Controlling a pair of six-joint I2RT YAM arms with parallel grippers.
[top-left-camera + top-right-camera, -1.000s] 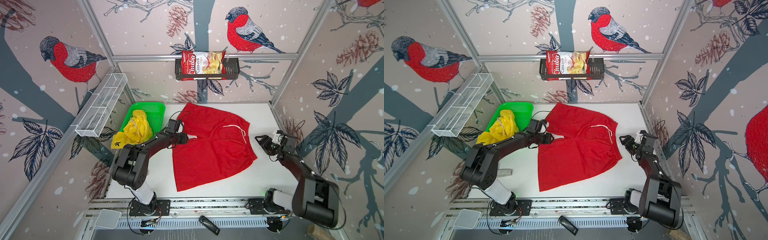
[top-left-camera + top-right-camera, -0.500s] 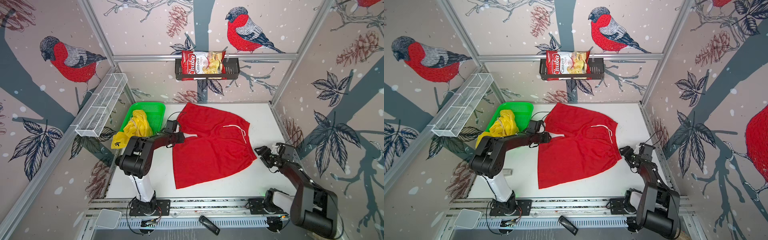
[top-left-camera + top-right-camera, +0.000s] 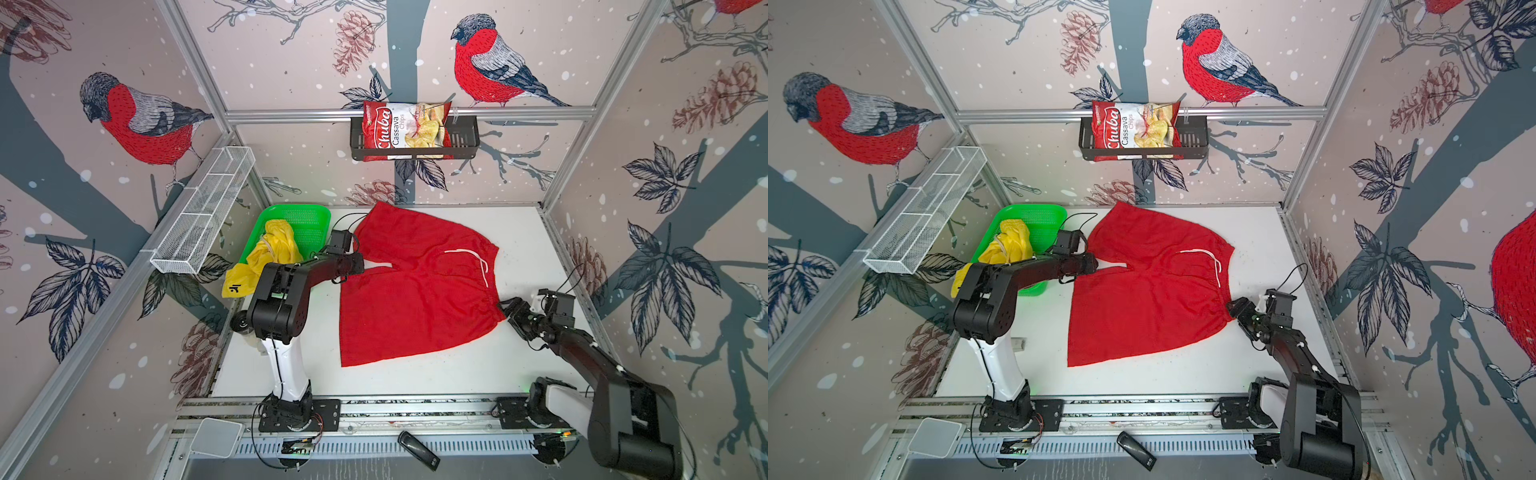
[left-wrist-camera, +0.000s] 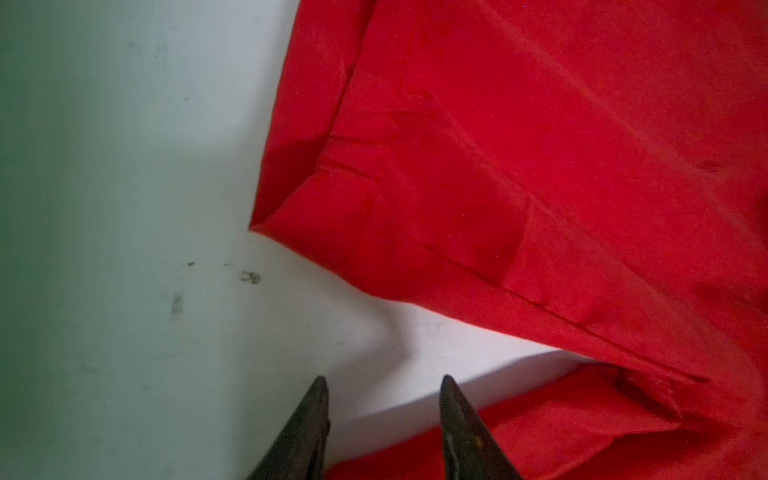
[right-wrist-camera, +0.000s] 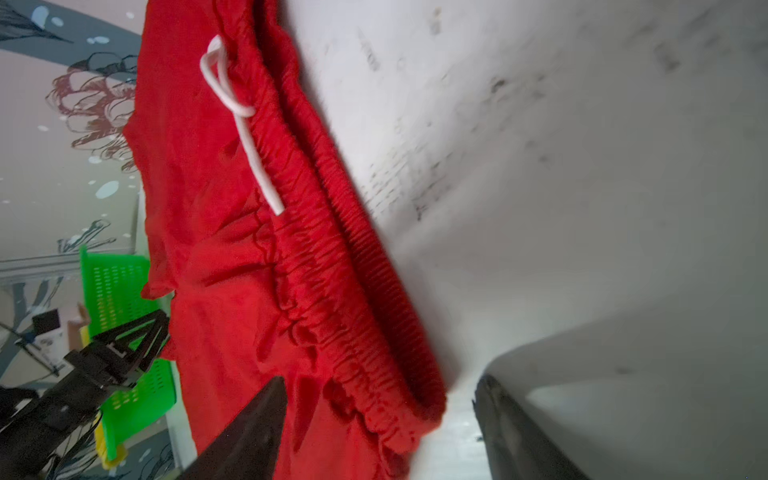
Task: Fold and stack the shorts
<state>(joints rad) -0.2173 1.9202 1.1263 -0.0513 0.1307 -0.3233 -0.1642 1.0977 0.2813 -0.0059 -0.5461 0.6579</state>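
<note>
At far left, yellow shorts (image 3: 274, 253) sit bunched in the green basket (image 3: 309, 208), one leg spilling over its rim; not yet handled. Left hand (image 4: 382, 380) hovers part-open and empty at the gap between the legs of the red shorts (image 3: 415, 291), which lie spread flat on the table (image 3: 519, 232). Right hand (image 5: 380, 380) stands wide, straddling the waistband corner (image 5: 353, 332) and gripping nothing; both look placed to start a fold.
</note>
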